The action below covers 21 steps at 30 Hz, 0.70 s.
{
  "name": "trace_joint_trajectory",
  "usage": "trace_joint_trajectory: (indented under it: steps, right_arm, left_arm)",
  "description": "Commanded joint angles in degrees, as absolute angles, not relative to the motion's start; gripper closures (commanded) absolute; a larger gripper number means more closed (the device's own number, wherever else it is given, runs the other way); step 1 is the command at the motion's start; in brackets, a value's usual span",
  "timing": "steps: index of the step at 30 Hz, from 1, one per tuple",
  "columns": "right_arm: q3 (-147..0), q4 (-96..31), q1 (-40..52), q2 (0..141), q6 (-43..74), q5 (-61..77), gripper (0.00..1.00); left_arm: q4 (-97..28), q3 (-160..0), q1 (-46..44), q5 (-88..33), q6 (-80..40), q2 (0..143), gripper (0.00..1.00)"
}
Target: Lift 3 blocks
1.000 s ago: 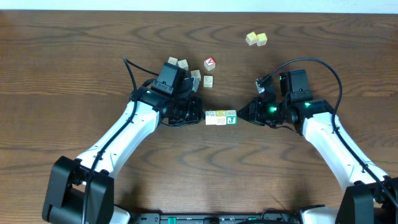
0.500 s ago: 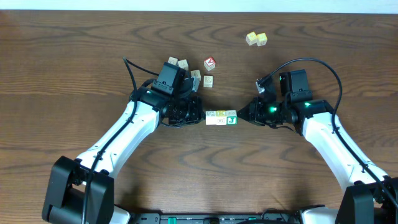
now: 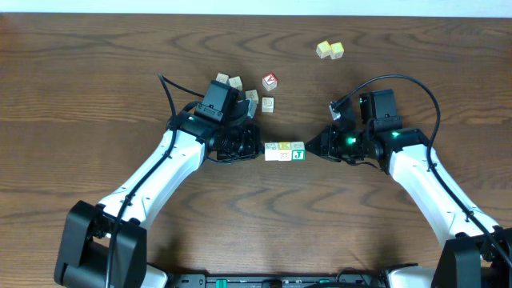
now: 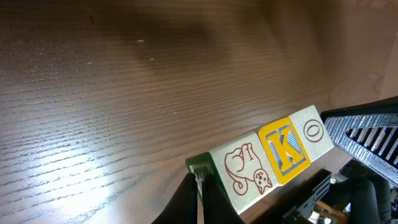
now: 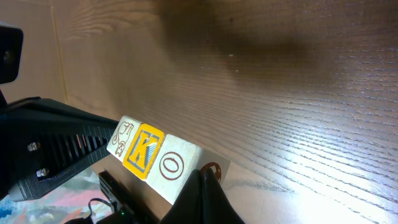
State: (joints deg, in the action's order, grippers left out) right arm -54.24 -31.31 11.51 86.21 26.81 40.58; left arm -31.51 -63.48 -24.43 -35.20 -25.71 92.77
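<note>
Now | table (image 3: pixel 96 72): dark wood grain | blocks (image 3: pixel 284 151): one row | beyond: pale strip (image 3: pixel 240 6)

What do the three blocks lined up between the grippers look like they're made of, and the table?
Three blocks: probably pale wood, matte, with printed faces, a yellow K and red outlines. Table: dark wood or wood-look laminate, slight sheen; grain lines and glare show.

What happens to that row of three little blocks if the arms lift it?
The row of blocks is three loose cubes pinched end to end between the left gripper and right gripper, so it likely buckles if pressure eases. The yellow middle block touches neither, so it may drop first.
</note>
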Motion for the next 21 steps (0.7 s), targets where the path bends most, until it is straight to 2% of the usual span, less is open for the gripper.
trace_joint_trajectory:
  steps: [1, 21]
  right_arm:
    - [-54.3, -31.0, 14.7, 85.4, 28.2, 47.0, 0.99]
    - [-54.3, -31.0, 14.7, 85.4, 29.4, 47.0, 0.99]
  left_arm:
    - [-30.6, -66.5, -25.8, -41.4, -25.8, 91.2, 0.93]
    - [-30.5, -66.5, -25.8, -41.4, -26.6, 91.3, 0.93]
